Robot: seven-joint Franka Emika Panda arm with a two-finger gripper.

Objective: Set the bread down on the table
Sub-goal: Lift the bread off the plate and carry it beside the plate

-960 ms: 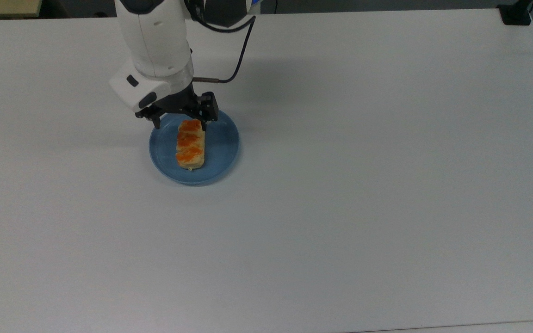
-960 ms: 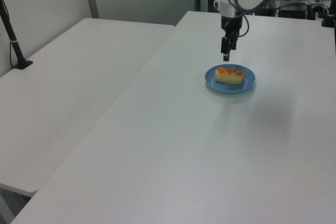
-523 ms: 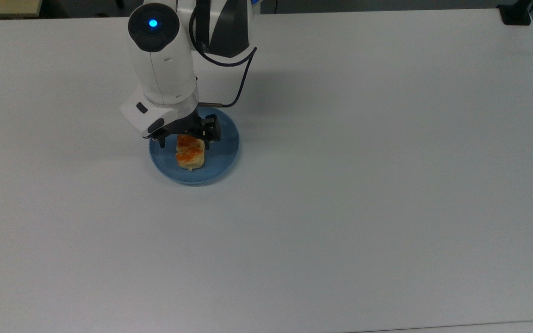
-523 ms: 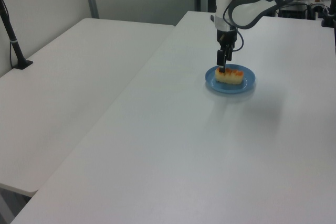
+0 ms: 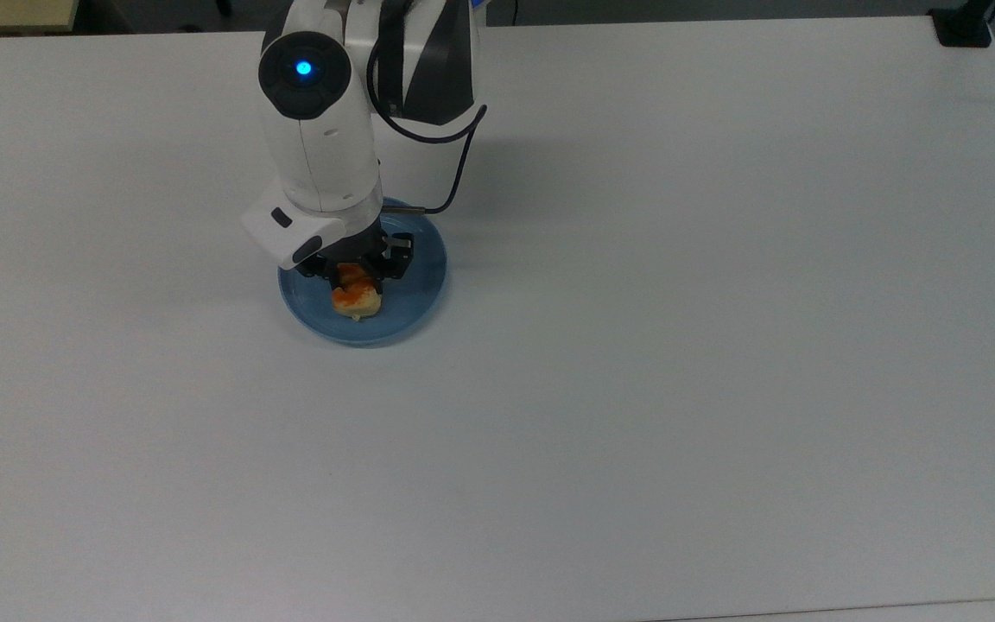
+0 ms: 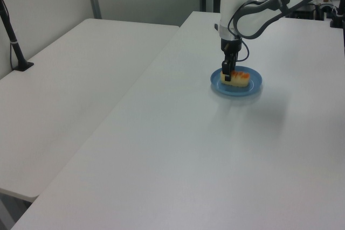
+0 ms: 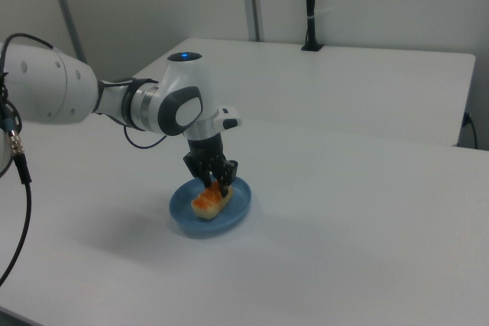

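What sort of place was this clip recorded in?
Probably a robotics lab or test room: a bare white table holds just a blue plate with bread, another plain table beside it, and a black pole clamped behind.

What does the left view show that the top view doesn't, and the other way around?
Left view alone: a second white table alongside, with a black post standing on it.
Top view alone: the black mount at the table's far corner.
Both: the claw down at the bread, which lies on the blue plate on the table.
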